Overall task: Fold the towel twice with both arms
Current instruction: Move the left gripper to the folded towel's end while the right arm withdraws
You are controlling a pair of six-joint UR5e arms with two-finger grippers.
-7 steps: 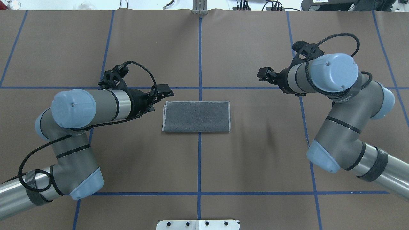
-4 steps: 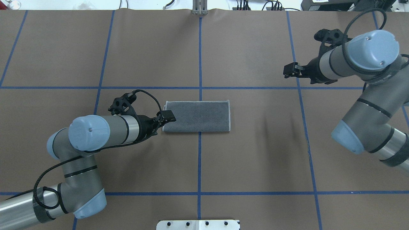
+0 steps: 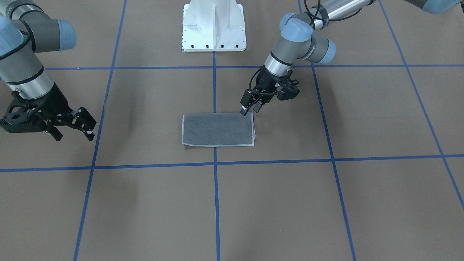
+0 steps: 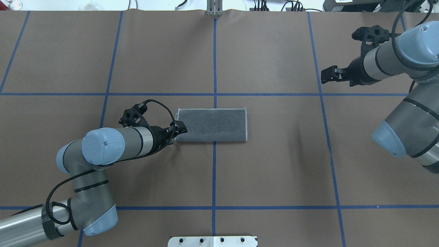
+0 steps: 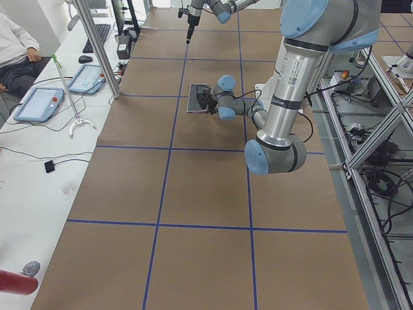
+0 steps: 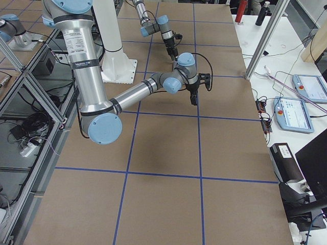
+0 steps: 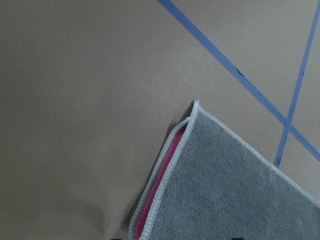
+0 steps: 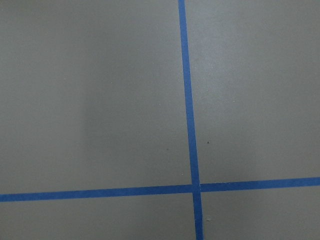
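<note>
Sliding in since the earlier frame, the left arm [image 4: 103, 147] now sets its well spread jaws at the towel's [image 4: 212, 125] near left corner, while the right arm [image 4: 391, 60] has drawn off far right, jaws spread over the desk [image 4: 274, 171]. Folded once, grey up, the towel lies mid-desk; pinching only its top layer would likely peel that fold open. No container shows.

My overhead and front cameras look steeply down on the bench [image 4: 274, 164] from opposite sides, sharing the towel [image 4: 212, 125] beside the left end effector [image 4: 181, 131]. Side cameras look along it. Wrist cameras sit close above it.
</note>
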